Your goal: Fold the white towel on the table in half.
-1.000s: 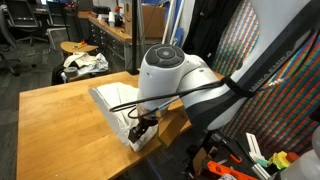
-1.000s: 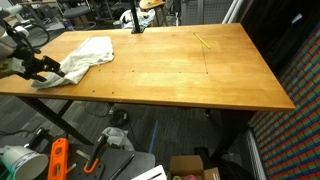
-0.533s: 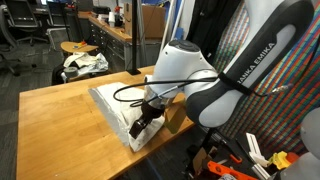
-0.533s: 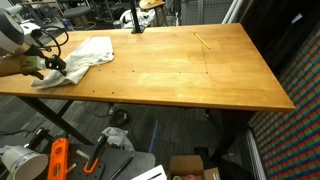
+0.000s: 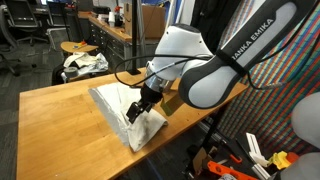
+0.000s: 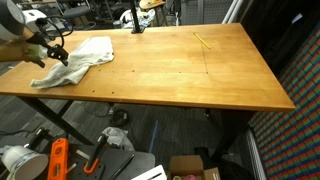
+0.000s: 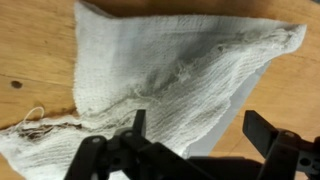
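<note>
— Fingers (image 7: 262, 130) spread wide, pinching nothing?
— Right. Hanging open just over the white towel (image 7: 160, 70), straddling its near edge in the wrist view, no cloth caught between.
— And lying where on the desk (image 5: 55, 118)?
— Close to a corner, right by the edge on the arm's side. Plain enough in both exterior views; see the towel (image 6: 88, 50) at that end. Not flat, though: creased into a rough triangle, seemingly doubled over itself, frayed corner poking out at the left of the wrist view.
— Why held so wide?
— Probably just let go of the towel and lifting away. Thin cloth on hard wood, so likely needs a pinch made almost at the surface.
— Folded in half yet?
— Hard to call. Looks lopsided, edges not matched, so likely not done.
— Any risk of mixing it up with something else?
— Only with the plain whitish bundle (image 5: 85, 64) beyond the desk, well apart and out of the way.
</note>
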Action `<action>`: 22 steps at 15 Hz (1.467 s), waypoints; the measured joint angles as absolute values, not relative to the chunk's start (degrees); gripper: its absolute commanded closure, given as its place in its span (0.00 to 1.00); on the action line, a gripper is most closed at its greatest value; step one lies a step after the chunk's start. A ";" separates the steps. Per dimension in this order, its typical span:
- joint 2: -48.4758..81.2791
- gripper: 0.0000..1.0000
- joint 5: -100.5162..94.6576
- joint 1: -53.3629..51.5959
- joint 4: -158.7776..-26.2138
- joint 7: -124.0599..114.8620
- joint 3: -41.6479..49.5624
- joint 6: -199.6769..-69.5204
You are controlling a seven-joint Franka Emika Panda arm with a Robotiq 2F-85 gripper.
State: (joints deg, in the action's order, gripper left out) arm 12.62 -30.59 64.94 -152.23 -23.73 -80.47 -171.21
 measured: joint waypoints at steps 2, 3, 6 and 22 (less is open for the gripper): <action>12.13 0.00 -29.53 71.68 -150.21 -24.78 -86.79 -166.62; 11.73 0.00 -29.39 75.21 -148.86 -25.81 -90.07 -163.55; 11.28 0.00 -29.40 85.15 -143.63 -28.64 -99.68 -150.60; 28.30 0.00 -32.60 102.06 -127.70 -25.58 -118.05 -106.78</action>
State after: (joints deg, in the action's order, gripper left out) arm 28.30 -32.60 102.06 -127.70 -25.58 -118.05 -106.78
